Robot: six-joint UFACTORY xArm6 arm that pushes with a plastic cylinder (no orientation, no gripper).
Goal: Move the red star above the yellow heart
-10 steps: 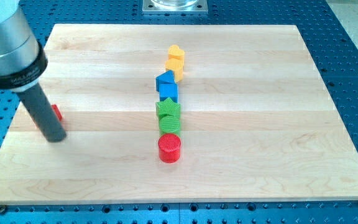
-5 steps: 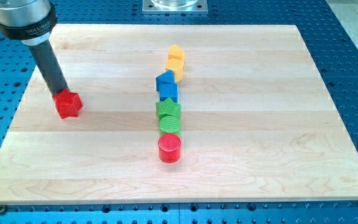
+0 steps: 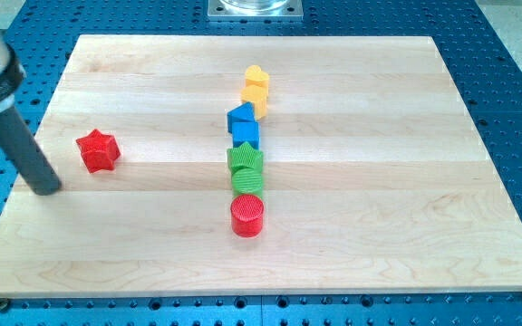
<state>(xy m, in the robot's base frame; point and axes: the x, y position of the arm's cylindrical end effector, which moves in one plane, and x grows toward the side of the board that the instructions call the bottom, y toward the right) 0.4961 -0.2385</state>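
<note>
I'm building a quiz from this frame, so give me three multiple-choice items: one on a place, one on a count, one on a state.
1. The red star lies where?
A. view's left
B. view's right
C. top edge

2. How many red blocks are on the board?
A. one
B. two
C. three

3. My tip and the star are:
A. touching
B. apart
C. stacked

Answers:
1. A, it sits left of the central column of blocks.
2. B, the star and the red cylinder.
3. B, bare wood shows between them.

No text, label, brand or number can be read anywhere in the camera view. The blocks and the bench [image 3: 352, 244] carry no markings that show.
</note>
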